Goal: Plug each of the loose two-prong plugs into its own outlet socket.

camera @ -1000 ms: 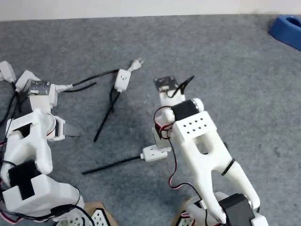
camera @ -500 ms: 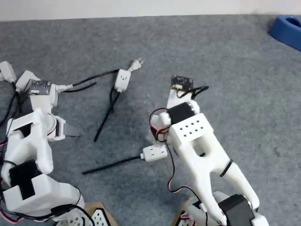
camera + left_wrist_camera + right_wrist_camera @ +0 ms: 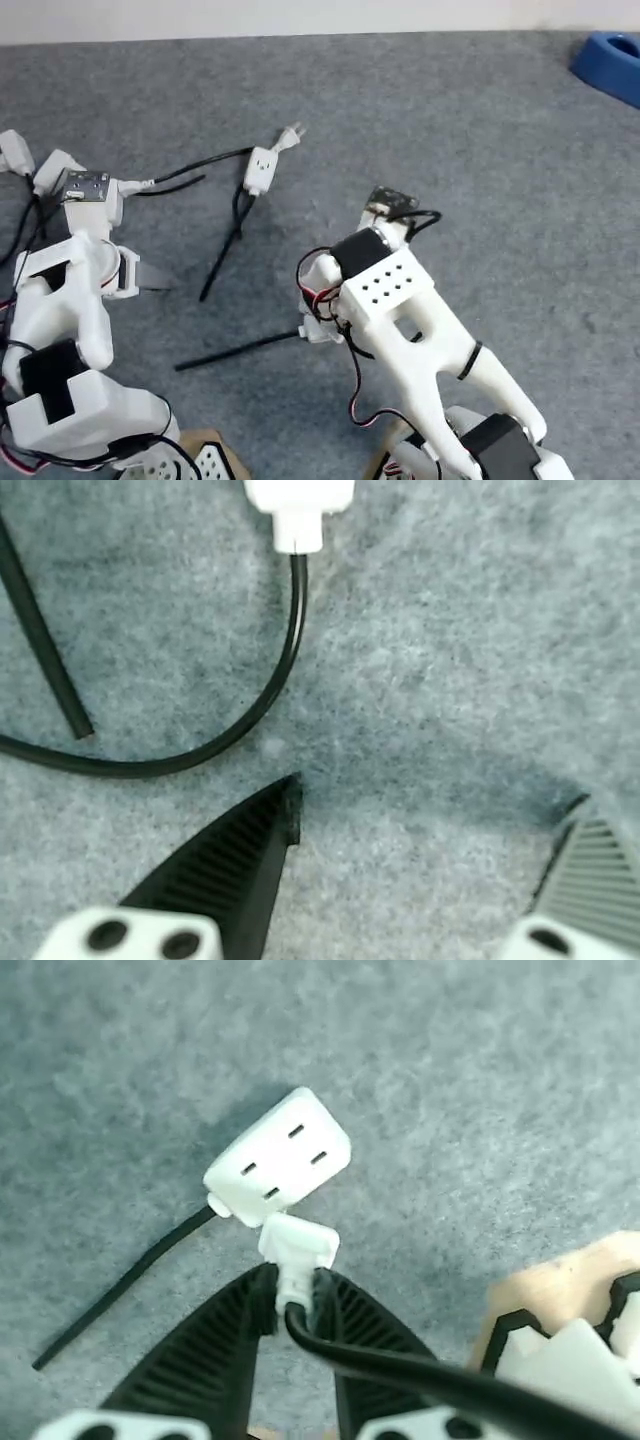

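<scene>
My right gripper (image 3: 295, 1292) is shut on a white two-prong plug (image 3: 297, 1248), holding it by the neck where its black cord leaves. The plug's front end is in the air close to the near end of a white outlet socket (image 3: 280, 1158) lying on the grey carpet; the prongs are not in. In the high view the right arm (image 3: 385, 295) covers most of that socket (image 3: 310, 333). A second socket (image 3: 259, 170) lies farther back with a loose plug (image 3: 290, 136) beside it. My left gripper (image 3: 430, 825) is open just above the carpet, near a white plug (image 3: 300, 502) on a curved black cord.
Black cords (image 3: 232, 235) trail across the carpet between the arms, and one (image 3: 235, 350) runs left from the near socket. More white plugs (image 3: 15, 150) lie at the far left edge. A blue container (image 3: 610, 58) sits at the back right corner.
The right arm has swung to the front and to the left, moving over the near socket, which is now mostly hidden under it. The left arm has not moved.
</scene>
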Robot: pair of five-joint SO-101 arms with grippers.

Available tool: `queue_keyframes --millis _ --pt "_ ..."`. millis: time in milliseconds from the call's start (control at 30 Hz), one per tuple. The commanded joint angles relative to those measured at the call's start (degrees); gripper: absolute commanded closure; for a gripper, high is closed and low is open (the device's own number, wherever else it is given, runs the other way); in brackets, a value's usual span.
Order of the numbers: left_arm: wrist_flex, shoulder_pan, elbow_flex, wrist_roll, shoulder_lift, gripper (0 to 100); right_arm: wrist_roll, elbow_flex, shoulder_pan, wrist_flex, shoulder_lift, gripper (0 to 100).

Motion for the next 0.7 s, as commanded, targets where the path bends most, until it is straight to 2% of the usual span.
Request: queue_keyframes --millis 0,167,667 --pt "-1.8 1.9 -1.7 0.4 -0.3 62 -3.7 -0.7 3.8 -0.7 -2.2 99.2" --pt "-1.8 1.9 -1.7 0.5 -0.3 62 -6.7 -0.7 7.8 -5.0 -2.2 99.3" --pt "-1.8 1.9 -1.7 0.5 -0.3 62 -6.9 0.0 7.9 -5.1 -2.2 99.3"
